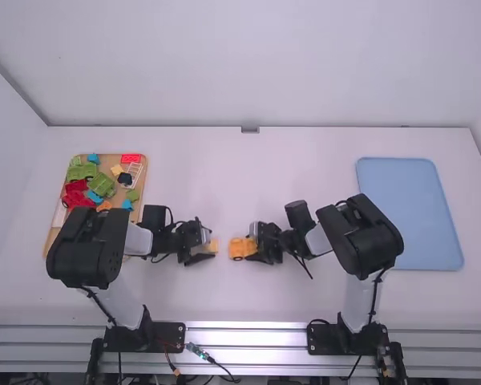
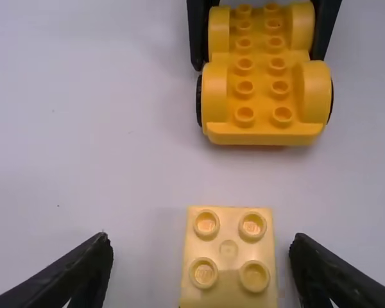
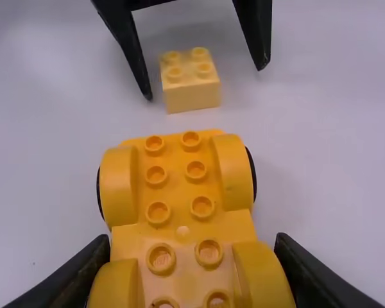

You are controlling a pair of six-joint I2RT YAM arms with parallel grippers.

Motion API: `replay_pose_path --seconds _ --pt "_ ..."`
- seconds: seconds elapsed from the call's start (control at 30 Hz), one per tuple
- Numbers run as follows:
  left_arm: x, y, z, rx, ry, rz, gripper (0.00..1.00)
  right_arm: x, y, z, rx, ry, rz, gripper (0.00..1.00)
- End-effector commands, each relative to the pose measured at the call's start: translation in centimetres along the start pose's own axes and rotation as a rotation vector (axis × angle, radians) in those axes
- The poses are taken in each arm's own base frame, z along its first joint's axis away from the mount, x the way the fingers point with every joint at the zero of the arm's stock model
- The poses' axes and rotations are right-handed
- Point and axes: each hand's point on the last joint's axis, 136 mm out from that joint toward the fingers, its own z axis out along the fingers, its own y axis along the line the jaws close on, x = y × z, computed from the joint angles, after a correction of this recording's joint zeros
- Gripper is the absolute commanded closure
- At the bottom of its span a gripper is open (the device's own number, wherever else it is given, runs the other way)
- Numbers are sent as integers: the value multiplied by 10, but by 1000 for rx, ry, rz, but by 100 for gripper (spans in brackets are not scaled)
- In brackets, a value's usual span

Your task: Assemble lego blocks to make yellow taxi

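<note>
In the high view my left gripper (image 1: 202,249) is left of the middle, at a pale yellow brick (image 1: 213,245). In the left wrist view this four-stud brick (image 2: 228,250) sits between the fingers of my left gripper (image 2: 200,247), which is open, with a wider gap on one side. My right gripper (image 1: 258,245) is at the orange-yellow wheeled car base (image 1: 240,248). Seen in the right wrist view, my right gripper (image 3: 192,247) is shut on one end of the car base (image 3: 179,186), studs up, its other end facing the brick (image 3: 191,90).
A tan tray (image 1: 54,235) with red, green, blue and other toy pieces stands at the far left, partly behind the left arm. A light blue tray (image 1: 409,212) lies on the right, beyond the right arm.
</note>
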Motion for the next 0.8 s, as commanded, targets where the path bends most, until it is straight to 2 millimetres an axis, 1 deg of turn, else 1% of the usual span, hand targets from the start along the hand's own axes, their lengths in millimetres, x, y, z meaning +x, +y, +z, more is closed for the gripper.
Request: replay_pose_path --seconds 0.0,0.07,0.1,0.27,0.33,0.37,0.43,0.53,0.57,0.6,0.63,0.7,0.77 --pt "-5 2 2 13 -23 1 28 6 -5 1 13 20 42 45" --pt "-5 2 2 18 -17 -6 30 6 -5 1 15 23 41 45" --pt "-4 2 2 20 -9 -12 34 6 -5 1 15 23 42 45" --pt "-2 -2 2 31 -4 -28 41 9 -7 1 30 41 43 43" --pt "-2 -4 1 38 -5 -36 42 9 -7 1 29 40 43 43" --pt "-2 -4 1 39 -4 -37 46 9 -7 1 28 39 43 43" --pt "-1 -10 2 60 0 -10 60 9 -8 1 31 39 40 42" --pt "-1 -11 2 62 0 -12 66 9 -8 1 31 39 40 42" --pt "-1 -10 2 60 1 -14 69 9 -8 1 32 38 39 42" --pt "-1 -10 3 61 -1 -11 72 8 -9 1 34 36 35 39" --pt "-2 -10 3 60 -2 -8 74 8 -9 1 35 35 33 39" --pt "-2 -7 3 50 -5 4 79 7 -10 1 40 31 24 44" --pt "-3 -4 2 39 -8 13 84 7 -11 1 44 32 21 44"
